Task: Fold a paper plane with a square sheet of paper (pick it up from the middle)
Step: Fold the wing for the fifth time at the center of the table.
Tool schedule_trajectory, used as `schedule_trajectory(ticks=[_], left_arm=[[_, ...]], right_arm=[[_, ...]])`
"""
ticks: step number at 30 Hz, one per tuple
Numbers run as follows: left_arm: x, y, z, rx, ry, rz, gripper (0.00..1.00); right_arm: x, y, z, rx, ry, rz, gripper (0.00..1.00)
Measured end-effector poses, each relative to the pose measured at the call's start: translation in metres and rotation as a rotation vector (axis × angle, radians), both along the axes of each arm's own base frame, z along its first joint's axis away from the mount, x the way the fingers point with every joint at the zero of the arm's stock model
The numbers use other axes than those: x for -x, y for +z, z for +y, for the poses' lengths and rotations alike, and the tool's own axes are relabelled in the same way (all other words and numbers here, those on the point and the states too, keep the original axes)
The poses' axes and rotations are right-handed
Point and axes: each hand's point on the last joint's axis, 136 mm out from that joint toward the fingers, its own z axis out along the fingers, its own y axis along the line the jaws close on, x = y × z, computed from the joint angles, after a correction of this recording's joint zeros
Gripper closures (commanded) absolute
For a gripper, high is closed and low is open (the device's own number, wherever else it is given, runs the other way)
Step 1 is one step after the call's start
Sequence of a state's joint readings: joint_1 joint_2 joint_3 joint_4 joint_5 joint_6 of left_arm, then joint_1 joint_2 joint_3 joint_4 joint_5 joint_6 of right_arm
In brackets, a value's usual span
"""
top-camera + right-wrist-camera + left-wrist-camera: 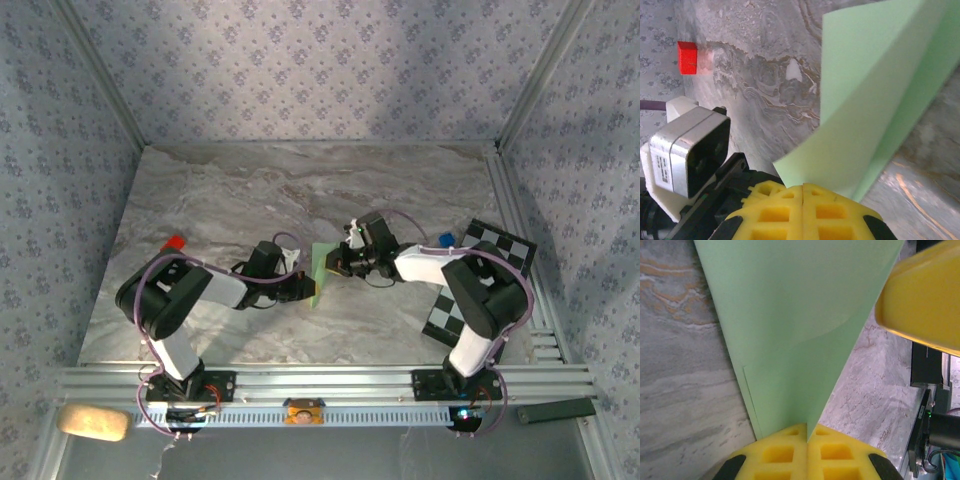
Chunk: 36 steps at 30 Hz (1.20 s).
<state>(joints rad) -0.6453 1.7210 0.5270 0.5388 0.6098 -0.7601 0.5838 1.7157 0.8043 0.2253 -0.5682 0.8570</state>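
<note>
Sheet of paper (320, 272), light green, doubled over along a crease, standing on edge near the middle of the surface (300, 190) between the two arms; whether it touches the surface cannot be told

Left claw (806, 437): yellow pads pressed together on one edge of the sheet

Right claw (803, 192): pads likewise clamped on an edge of the sheet, facing the left claw from the other side

Step in hand, by judgement: an early fold, both claws pinching the doubled sheet; no dart shape yet

Next move, by judgement: one claw holds firm while the other releases and presses the crease flat; thin paper may slip or tear if both pull apart

Surface: grey marble pattern, carrying a red block (175, 243) at left and a checkered board (490, 250) at right

Room: blue-grey flowered wallpaper (320, 60) on three sides, aluminium rails (320, 380) along the near edge
</note>
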Motion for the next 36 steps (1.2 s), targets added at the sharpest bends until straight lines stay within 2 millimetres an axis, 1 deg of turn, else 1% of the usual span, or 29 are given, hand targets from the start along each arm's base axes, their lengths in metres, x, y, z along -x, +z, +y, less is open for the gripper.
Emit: schedule_trajectory(ticks=[4,8,21,30,36], left_arm=[[0.0,0.0,0.001,0.008,-0.007,0.001,1.0],[-0.001,0.0,0.004,0.014,-0.008,0.008,1.0],[0.0,0.0,0.006,0.019,-0.027,0.021,1.0],[0.001,-0.001,0.004,0.03,-0.057,0.057,1.0],[0.002,-0.002,0.004,0.033,-0.062,0.073,1.0]], right_arm=[[-0.002,-0.004,0.009,-0.006,0.021,0.005,0.97],[-0.004,-0.011,0.012,-0.001,0.025,0.018,0.97],[-0.004,-0.022,0.011,0.015,0.022,0.038,0.97],[-0.009,-0.025,0.007,0.035,-0.005,0.028,0.97],[-0.01,-0.032,0.005,0.048,-0.015,0.04,0.97]])
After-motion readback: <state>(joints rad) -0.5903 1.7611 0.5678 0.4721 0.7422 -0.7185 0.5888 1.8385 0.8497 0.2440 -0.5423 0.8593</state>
